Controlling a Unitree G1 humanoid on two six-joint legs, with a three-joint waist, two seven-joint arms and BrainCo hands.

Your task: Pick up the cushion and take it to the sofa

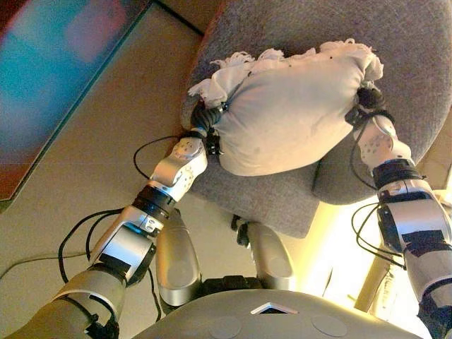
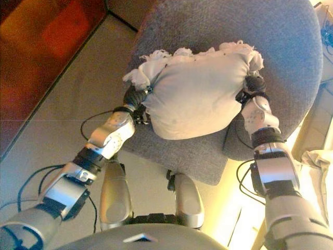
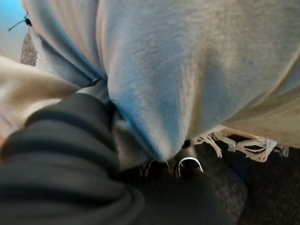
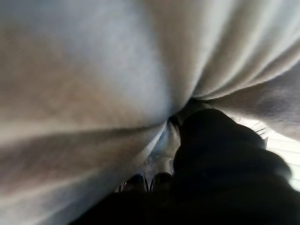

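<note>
Cream fabric, fringed along its far edge: the cushion [image 1: 289, 113] is squeezed between both hands, over the grey upholstered seat [image 1: 417, 63] that looks like the sofa or a rounded chair. Whether it hangs clear of that seat or rests on it, I cannot tell. At the cushion's one end, the left hand [image 1: 205, 120] presses into the cloth, which bulges over it; its fingers are mostly curled, the tips buried. At the cushion's other end the right hand [image 1: 369, 99] does the same, fingertips likewise hidden in the fabric. Beyond the seat, bare floor [image 1: 106, 141] and the edge of a glossy panel. My read: the carry is nearly over. Next comes lowering it onto the seat, both hands releasing evenly so it doesn't tip off.
</note>
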